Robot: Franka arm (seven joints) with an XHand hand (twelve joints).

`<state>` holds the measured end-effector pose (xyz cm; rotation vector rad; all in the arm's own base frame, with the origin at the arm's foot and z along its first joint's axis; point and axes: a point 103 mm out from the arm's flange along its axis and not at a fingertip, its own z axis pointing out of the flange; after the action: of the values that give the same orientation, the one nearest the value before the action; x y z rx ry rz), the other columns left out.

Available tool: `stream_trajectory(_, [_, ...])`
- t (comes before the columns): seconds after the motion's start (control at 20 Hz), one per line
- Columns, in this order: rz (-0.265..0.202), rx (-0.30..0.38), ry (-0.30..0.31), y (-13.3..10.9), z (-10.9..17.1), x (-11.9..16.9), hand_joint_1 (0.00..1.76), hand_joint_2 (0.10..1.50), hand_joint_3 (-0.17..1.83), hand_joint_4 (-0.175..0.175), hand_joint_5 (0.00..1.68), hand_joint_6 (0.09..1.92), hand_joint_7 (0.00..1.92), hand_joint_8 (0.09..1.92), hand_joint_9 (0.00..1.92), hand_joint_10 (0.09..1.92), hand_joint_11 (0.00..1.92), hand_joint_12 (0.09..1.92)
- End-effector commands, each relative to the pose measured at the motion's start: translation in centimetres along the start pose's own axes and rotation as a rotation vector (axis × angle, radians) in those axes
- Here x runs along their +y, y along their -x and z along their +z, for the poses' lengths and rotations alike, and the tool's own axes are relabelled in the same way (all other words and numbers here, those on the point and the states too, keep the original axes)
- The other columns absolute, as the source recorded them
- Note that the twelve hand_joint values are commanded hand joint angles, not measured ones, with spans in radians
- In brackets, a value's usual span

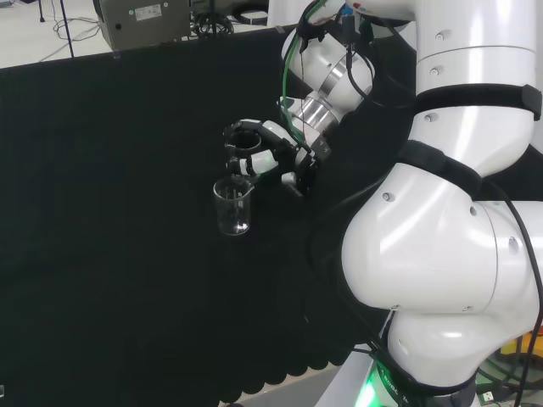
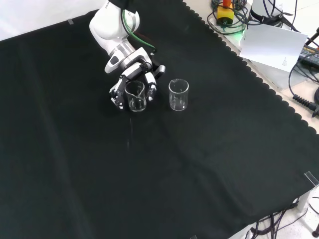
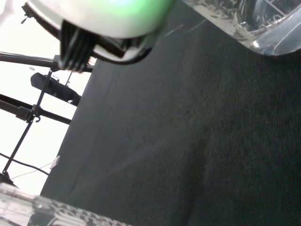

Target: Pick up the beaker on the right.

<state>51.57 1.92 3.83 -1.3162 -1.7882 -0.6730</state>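
Curling its fingers round a clear cylindrical beaker (smooth glass), the hand grips it.

Two clear glass beakers stand on the black cloth: one beaker between my fingers, a second beaker just beside my hand. One arm, mine.

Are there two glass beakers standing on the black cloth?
Yes: the front view shows one beaker between the hand's fingers and a second beaker standing apart to its right.
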Motion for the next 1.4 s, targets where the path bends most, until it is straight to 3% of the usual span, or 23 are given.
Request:
stream_trajectory(0.05, [0.023, 0.006, 0.017, 0.1, 0.1, 0.1, 1.09, 0.50, 0.69, -0.029, 0.45, 0.91, 0.44, 0.73, 0.60, 0.59, 0.11, 1.36])
stream_trajectory(0.2, [0.056, 0.005, 0.061, 0.3, -0.4, 0.0, 1.20, 0.57, 0.77, -0.031, 0.61, 0.99, 0.55, 0.76, 0.70, 0.60, 0.25, 1.33])
stream_trajectory(0.25, [0.070, -0.006, 0.082, 0.2, -0.6, 0.0, 1.19, 0.68, 0.68, -0.084, 0.76, 1.03, 0.66, 0.81, 0.79, 0.63, 0.40, 1.29])
stream_trajectory(0.35, [0.096, -0.048, 0.142, -0.2, -1.1, -0.1, 1.31, 0.87, 0.41, -0.094, 0.91, 1.09, 0.87, 1.00, 0.98, 0.80, 0.73, 1.12])
stream_trajectory(0.5, [0.110, -0.132, 0.221, -0.8, -2.0, -0.3, 1.40, 0.68, 0.68, -0.137, 1.05, 1.00, 1.12, 0.96, 1.21, 0.83, 0.96, 0.89])
stream_trajectory(0.7, [0.090, -0.193, 0.305, -1.3, -3.6, -0.7, 1.52, 0.68, 0.52, -0.173, 1.23, 0.66, 1.32, 0.66, 1.43, 0.51, 1.10, 0.71])
stream_trajectory(0.95, [0.023, -0.356, 0.262, -2.9, -6.0, -0.7, 1.54, 0.64, 0.54, -0.175, 1.35, 0.44, 1.45, 0.42, 1.62, 0.11, 1.15, 0.69])
stream_trajectory(1.2, [-0.017, -0.535, 0.151, -4.5, -7.6, -0.6, 1.54, 0.62, 0.57, -0.175, 1.35, 0.43, 1.46, 0.39, 1.67, 0.09, 1.16, 0.70])
stream_trajectory(1.4, [-0.003, -0.595, 0.048, -5.5, -8.3, -0.7, 1.55, 0.60, 0.58, -0.175, 1.39, 0.31, 1.50, 0.34, 1.69, 0.09, 1.19, 0.66])
